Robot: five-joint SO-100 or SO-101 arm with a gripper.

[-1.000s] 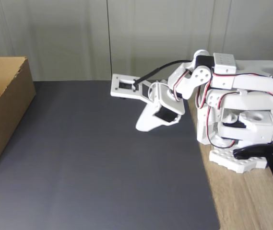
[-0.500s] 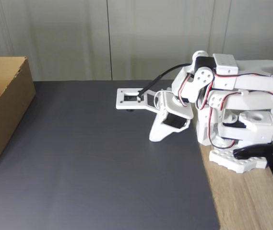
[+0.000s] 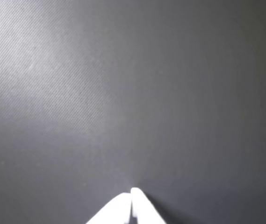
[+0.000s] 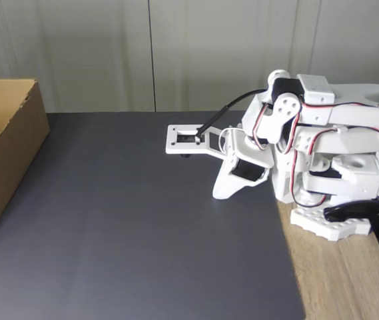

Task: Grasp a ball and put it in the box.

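Over the last second the white plastic arm [image 4: 322, 133] has been folding back toward its base at the right of the fixed view: the claw [image 4: 221, 192], which a second ago pointed down nearer the middle of the dark grey mat [image 4: 129, 233], has drawn in to the right and now hangs just beside the arm's own base, with the flat white camera bracket [image 4: 188, 140] sticking out to the left above it. In the wrist view the claw [image 3: 133, 193] shows as two white tips meeting at the bottom edge of the frame, pressed together with nothing between them, so it is closed and empty, hovering over bare mat. The large brown corrugated cardboard box [image 4: 6, 153] stands at the far left edge of the fixed view, open at the top, well apart from the arm, in the same place as before. The small knobbly ball cannot be found on the mat or the pale wooden tabletop [image 4: 342, 280] at the lower right; whether it lies inside the box cannot be told, since only a strip of the box's inner floor is in frame. Judging from the retreat with shut, empty tips, the arm is most likely returning to rest after a drop, or else has not yet started on a ball.
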